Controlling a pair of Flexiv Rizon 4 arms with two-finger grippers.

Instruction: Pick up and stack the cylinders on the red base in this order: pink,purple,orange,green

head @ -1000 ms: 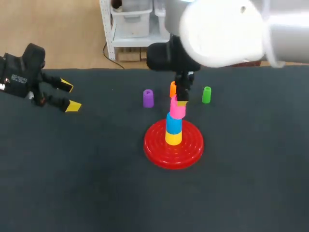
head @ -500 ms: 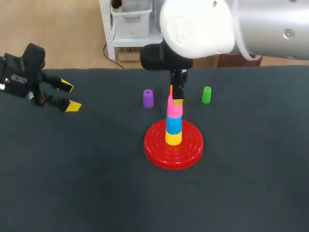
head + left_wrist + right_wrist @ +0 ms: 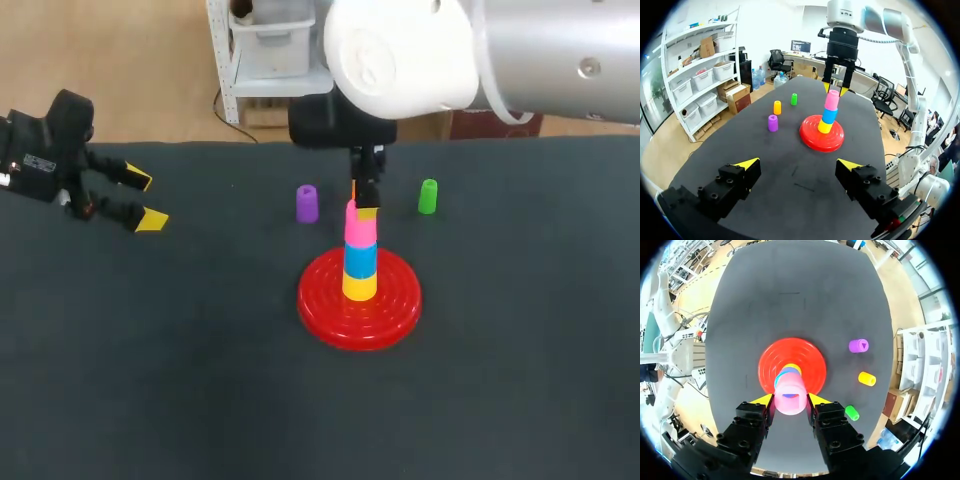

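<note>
since a second ago the pink cylinder has been straightened from a tilt and is being lowered onto the blue cylinder, which is stacked on the yellow cylinder at the centre of the red base. it is clasped from both sides by the right end effector, directly above the base. the left end effector is held with fingers spread and nothing between them, well left of the base. behind the base, the purple cylinder, orange cylinder and green cylinder are stood upright on the desk.
</note>
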